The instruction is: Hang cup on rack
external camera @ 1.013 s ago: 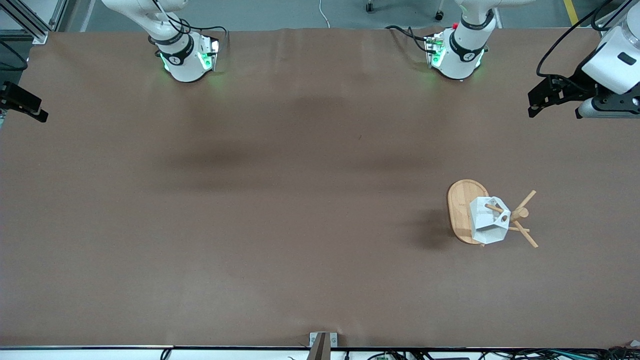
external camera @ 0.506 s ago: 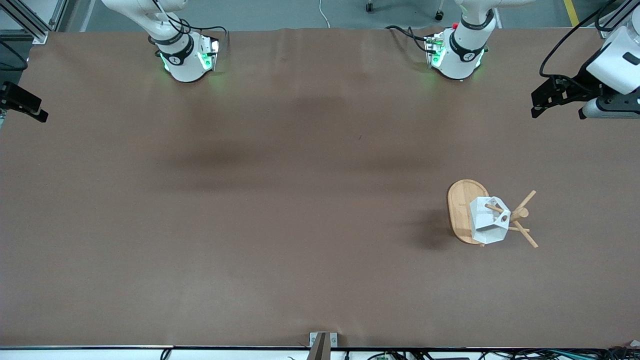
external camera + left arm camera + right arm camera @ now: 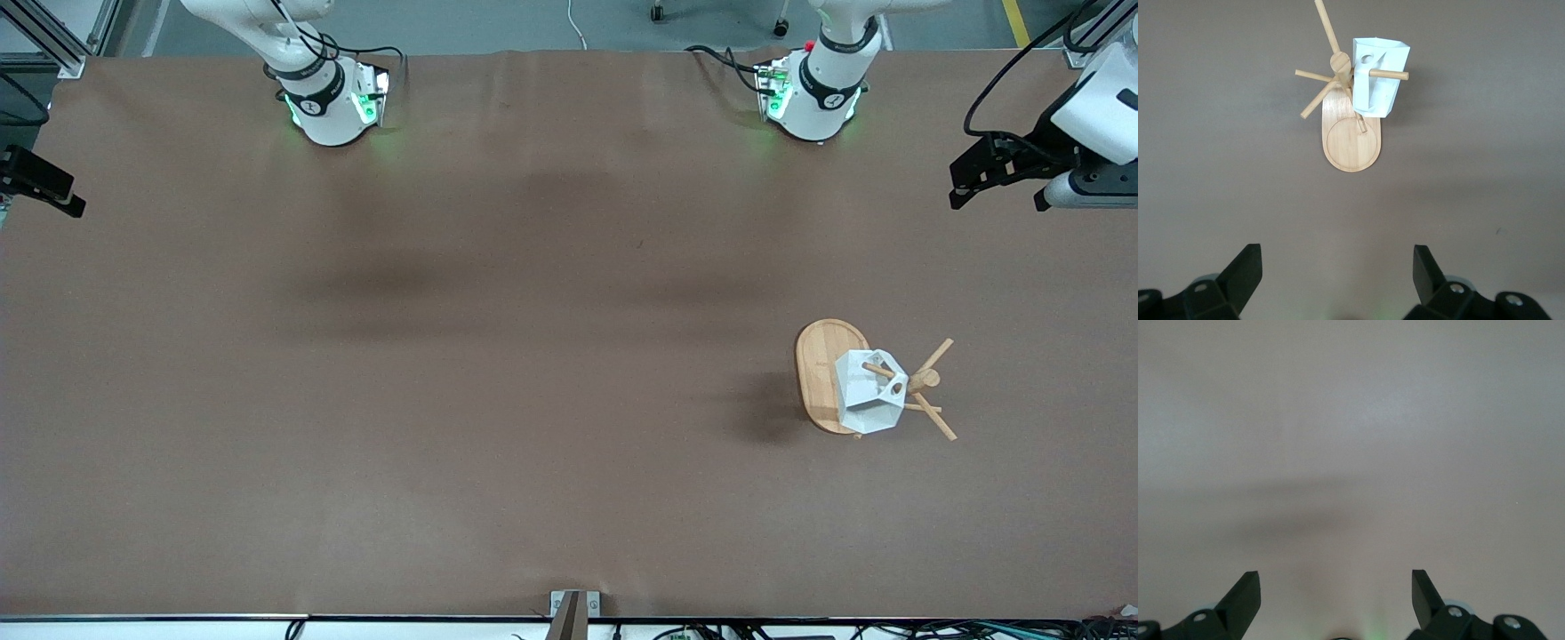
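Cup: the white faceted cup (image 3: pixel 869 392) is hanging on the rack, a slanted peg passing through the round hole in its blocky handle; its body is sitting clear above the oval base.
Cup, left wrist view: the cup (image 3: pixel 1378 79) is showing its open hexagonal rim sideways, with the peg sticking out through the handle.
Rack: the light wooden rack (image 3: pixel 831 373) is standing upright on the worktop toward the left arm's end, nearer the front-camera edge than the arm bases, and well in from every edge.
Rack, left wrist view: the rack (image 3: pixel 1350 137) is showing its oval base, a central post and thin pegs fanning outward; one peg is carrying the cup, the other pegs are bare.
Left gripper: the left gripper (image 3: pixel 1000 173) is hanging in the air over the worktop's edge at the left arm's end, well apart from the rack.
Left gripper fingers: the two dark fingers (image 3: pixel 1245 272) are standing wide apart and gripping nothing.
Right gripper: the right gripper (image 3: pixel 1336 600) is waiting over bare worktop; only a dark piece of it is showing at the front view's edge, at the right arm's end.
Right gripper fingers: the fingers (image 3: pixel 1426 593) are spread wide with nothing between them.
Worktop: the brown worktop (image 3: pixel 498 356) is carrying the rack.
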